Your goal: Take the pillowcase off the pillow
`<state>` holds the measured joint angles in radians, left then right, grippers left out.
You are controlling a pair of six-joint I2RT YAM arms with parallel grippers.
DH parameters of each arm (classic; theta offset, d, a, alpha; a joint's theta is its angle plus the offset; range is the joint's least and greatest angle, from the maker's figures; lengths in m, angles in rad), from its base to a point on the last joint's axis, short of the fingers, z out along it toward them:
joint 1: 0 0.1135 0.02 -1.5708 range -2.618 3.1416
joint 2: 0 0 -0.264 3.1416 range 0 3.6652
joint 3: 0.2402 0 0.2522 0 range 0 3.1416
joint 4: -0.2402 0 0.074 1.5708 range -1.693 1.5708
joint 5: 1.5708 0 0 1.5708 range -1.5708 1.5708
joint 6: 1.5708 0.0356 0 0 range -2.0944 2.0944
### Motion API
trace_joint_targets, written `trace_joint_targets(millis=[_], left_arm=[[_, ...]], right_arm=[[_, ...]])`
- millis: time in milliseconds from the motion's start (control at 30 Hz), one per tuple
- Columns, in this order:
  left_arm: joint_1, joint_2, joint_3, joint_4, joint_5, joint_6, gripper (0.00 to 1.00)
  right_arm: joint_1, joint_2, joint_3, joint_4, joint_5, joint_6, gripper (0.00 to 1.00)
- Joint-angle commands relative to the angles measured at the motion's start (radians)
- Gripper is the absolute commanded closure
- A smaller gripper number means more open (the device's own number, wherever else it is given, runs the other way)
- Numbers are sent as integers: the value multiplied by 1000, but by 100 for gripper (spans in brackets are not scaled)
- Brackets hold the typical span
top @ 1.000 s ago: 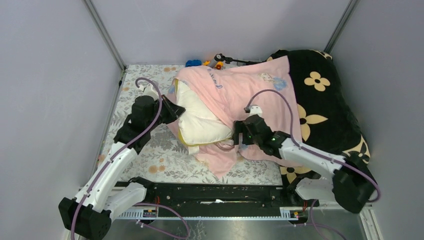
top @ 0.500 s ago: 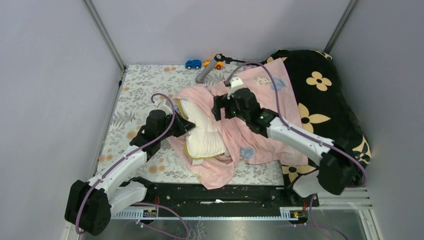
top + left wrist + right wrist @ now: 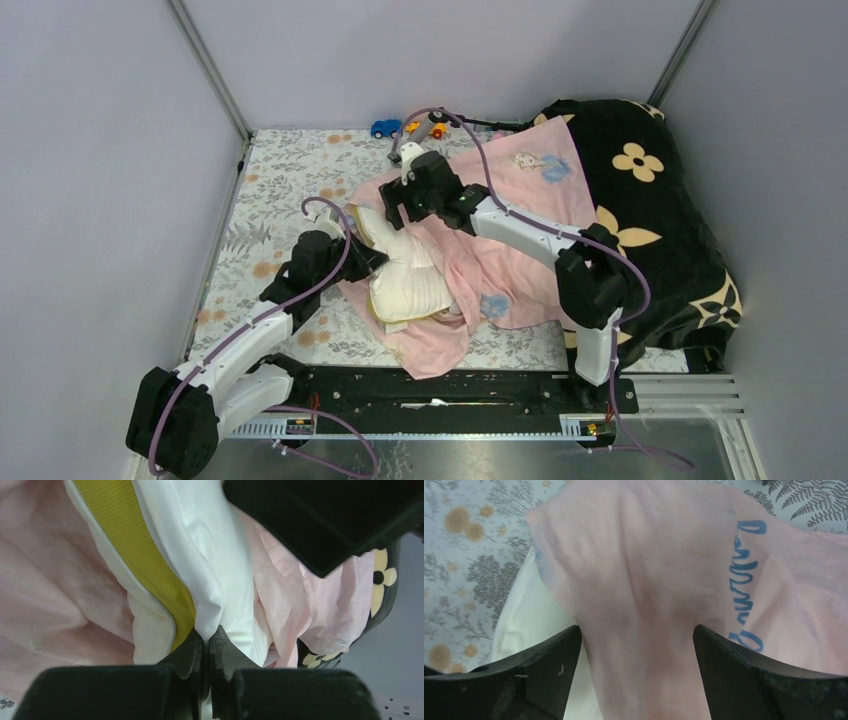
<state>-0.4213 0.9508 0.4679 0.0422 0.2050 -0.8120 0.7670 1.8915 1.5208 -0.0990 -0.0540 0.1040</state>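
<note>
The cream-white pillow (image 3: 412, 285) with yellow edge trim (image 3: 145, 555) lies half out of the pale pink pillowcase (image 3: 520, 235) in the middle of the mat. My left gripper (image 3: 366, 262) is shut on the pillow's white edge at its left side; in the left wrist view the jaws (image 3: 206, 636) pinch a white fold beside the yellow trim. My right gripper (image 3: 393, 214) is open and hovers over the pillowcase's far left corner. In the right wrist view (image 3: 636, 640) pink fabric (image 3: 649, 580) with blue writing lies between the spread fingers, not gripped.
A black plush blanket with tan flowers (image 3: 655, 190) is heaped at the right, under the pillowcase's far side. A blue toy car (image 3: 384, 128) and an orange toy (image 3: 437, 130) sit at the back edge. The floral mat (image 3: 270, 190) covers the table. Grey walls surround it.
My right arm has swung from the pillowcase's near right side to its far left corner. My left gripper has drawn the pillow nearer and rightward, and the pillowcase has bunched.
</note>
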Motion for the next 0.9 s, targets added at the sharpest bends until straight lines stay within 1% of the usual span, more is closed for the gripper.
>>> trace_joint_targets(millis=[0, 133, 167, 233, 267, 367, 467, 533, 667, 767, 867], left_arm=[[-24, -17, -4, 48, 54, 16, 100], [-23, -23, 3, 41, 85, 27, 100], [-25, -27, 6, 39, 95, 31, 100], [-25, -44, 16, 24, 107, 37, 100], [-25, -61, 27, 5, 103, 45, 100], [-25, -118, 72, -90, 66, 71, 100], [-25, -185, 137, -209, -4, 114, 100], [-25, -230, 178, -280, -68, 140, 100], [-24, -307, 273, -404, -196, 172, 100], [-24, -356, 361, -464, -281, 205, 100], [-24, -392, 408, -481, -332, 228, 100]], right_arm=[[51, 77, 119, -58, 167, -78, 14], [49, 159, 214, -70, 350, -56, 28], [49, 187, 252, -96, 391, -55, 34], [46, 242, 343, -134, 472, -49, 49], [41, 263, 368, -147, 505, -43, 53], [17, 297, 398, -183, 550, -29, 61], [-20, 293, 383, -213, 593, 2, 64], [-56, 276, 354, -215, 596, 17, 64], [-139, 261, 332, -258, 596, 28, 61], [-191, 237, 285, -273, 612, 30, 60], [-244, 202, 223, -266, 576, 64, 58]])
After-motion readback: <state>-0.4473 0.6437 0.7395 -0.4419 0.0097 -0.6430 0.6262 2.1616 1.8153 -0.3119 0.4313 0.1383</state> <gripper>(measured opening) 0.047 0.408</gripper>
